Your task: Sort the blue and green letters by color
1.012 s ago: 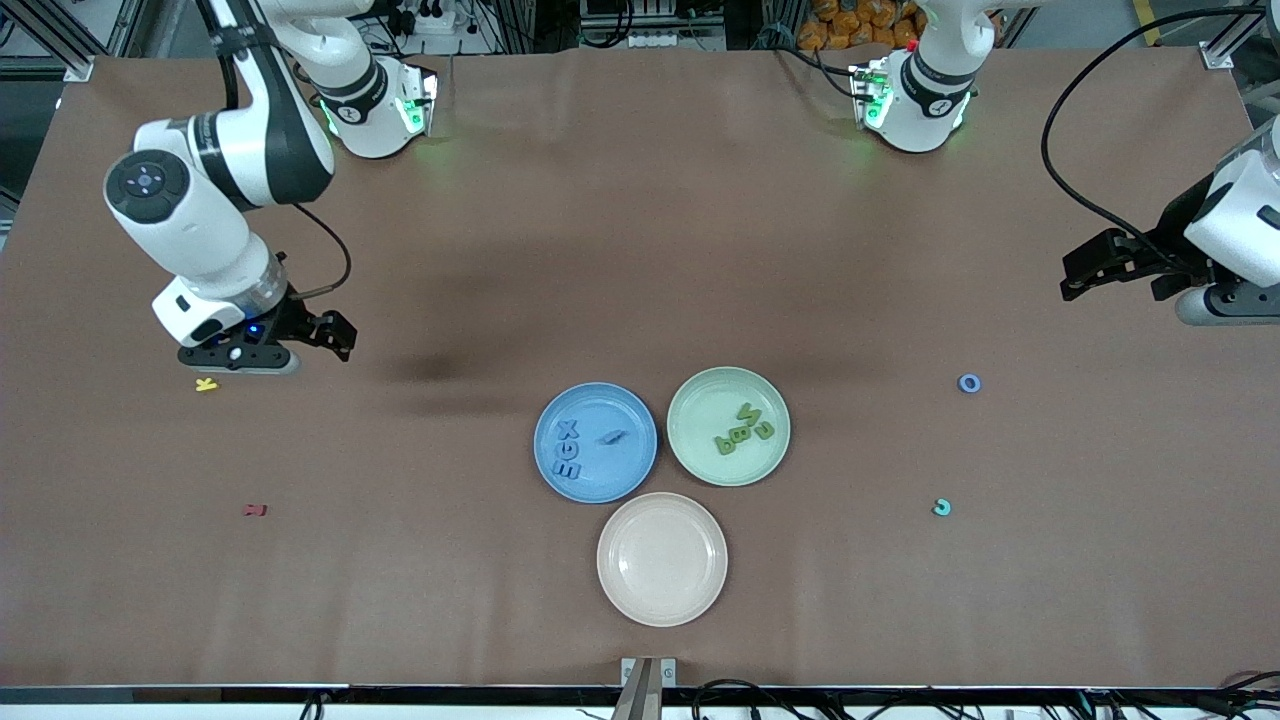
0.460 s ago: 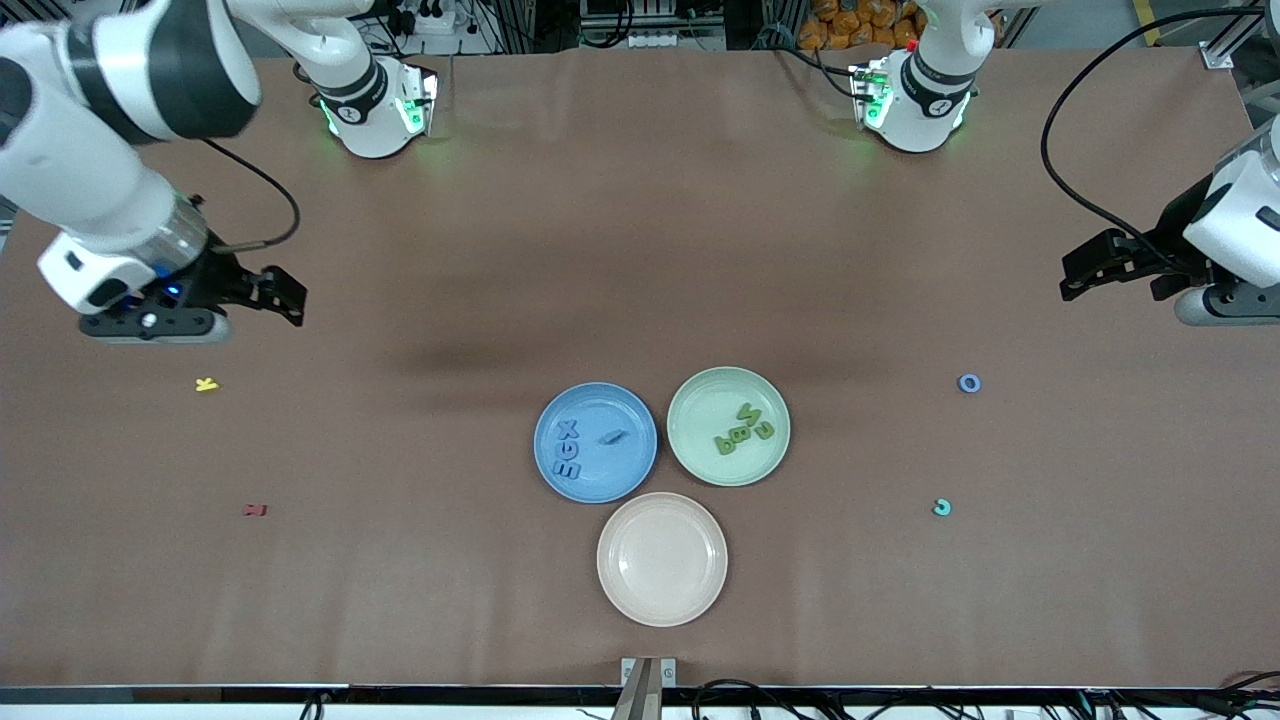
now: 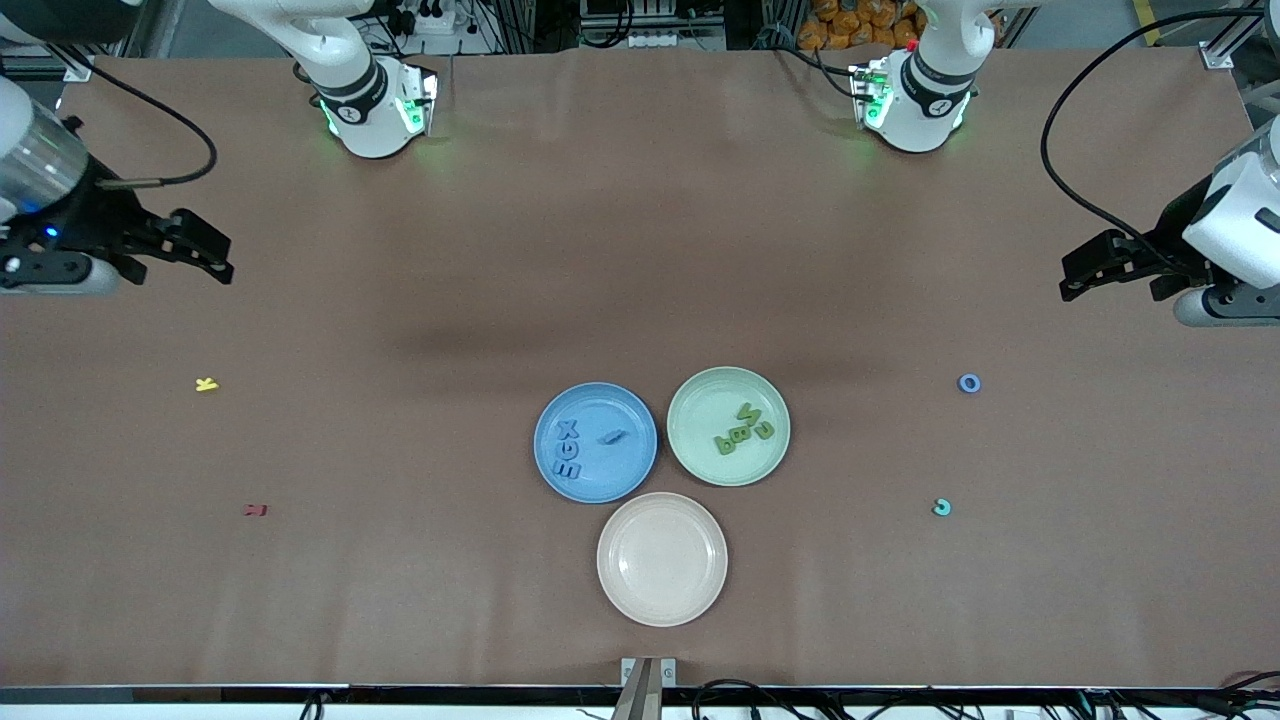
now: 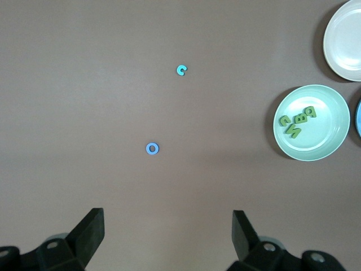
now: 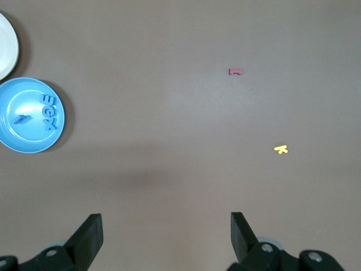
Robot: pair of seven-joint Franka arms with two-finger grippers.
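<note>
From the high camera, the blue plate [image 3: 595, 443] sits mid-surface with the blue letters [image 3: 569, 449] lying in it, plus one more small blue piece nearer its centre. Just beside it, toward the left arm's end, the green plate [image 3: 728, 426] holds the green letters [image 3: 743, 429]. A pale empty-looking plate [image 3: 662, 559] lies nearer the camera, touching close to both. A yellow letter [image 3: 206, 384] and a red letter [image 3: 256, 510] lie toward the right arm's end; a blue ring [image 3: 969, 383] and a teal piece [image 3: 941, 508] lie toward the left arm's end. The right pincer [image 3: 195, 255] and left pincer [image 3: 1085, 270] hang over bare surface at their own ends.

The left wrist view shows the left pincer spread wide, holding nothing, above the ring [image 4: 152, 148].

The right wrist view shows the right pincer likewise wide apart, empty.
</note>
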